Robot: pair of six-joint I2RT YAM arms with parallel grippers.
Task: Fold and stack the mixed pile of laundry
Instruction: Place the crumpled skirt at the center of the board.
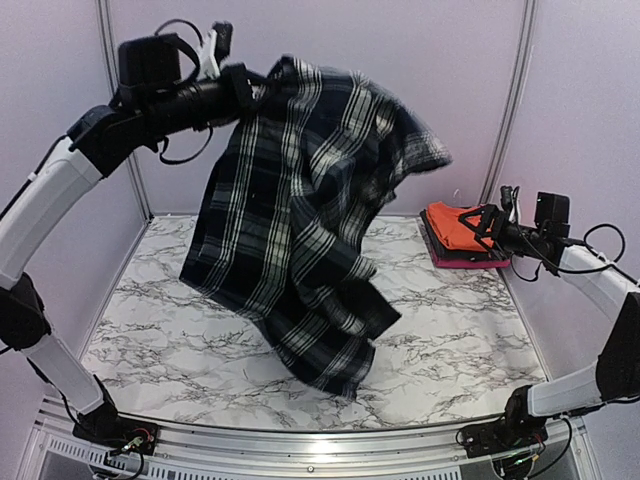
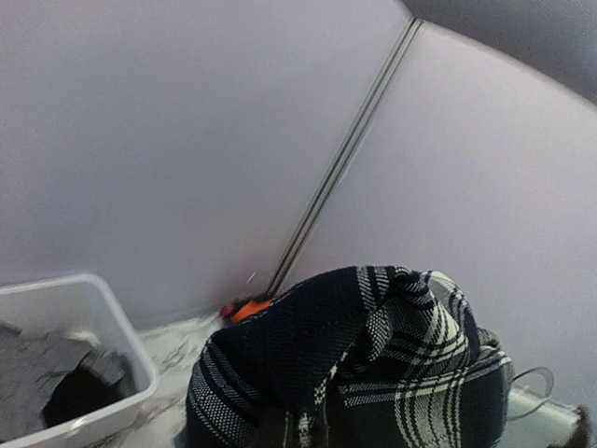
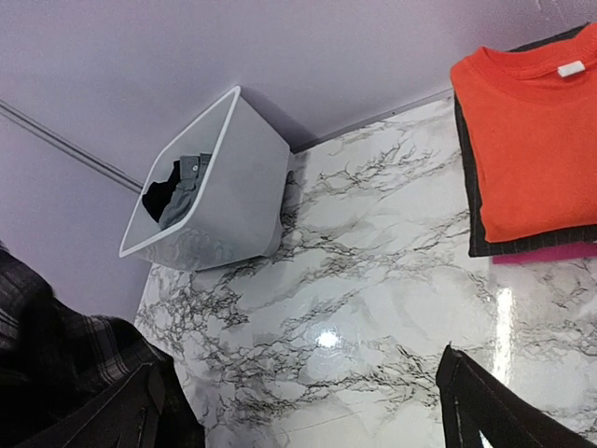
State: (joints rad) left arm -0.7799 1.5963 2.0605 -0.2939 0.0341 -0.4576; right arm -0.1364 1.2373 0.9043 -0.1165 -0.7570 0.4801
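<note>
Top external view: the left gripper [image 1: 250, 88], pinching the plaid skirt [image 1: 300, 220], holds it high above the table [image 1: 440, 330] just left of centre; the right gripper [image 1: 487, 226] hangs spread wide beside the folded orange T-shirt [image 1: 452, 224] stacked far right. The skirt is not yet folded, and grey cloth [image 3: 182, 182] waits in the tub [image 3: 247, 187]

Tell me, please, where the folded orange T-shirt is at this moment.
In the top view, the orange T-shirt lies folded on a dark and pink stack at the table's far right corner, close to the open right gripper.
</note>
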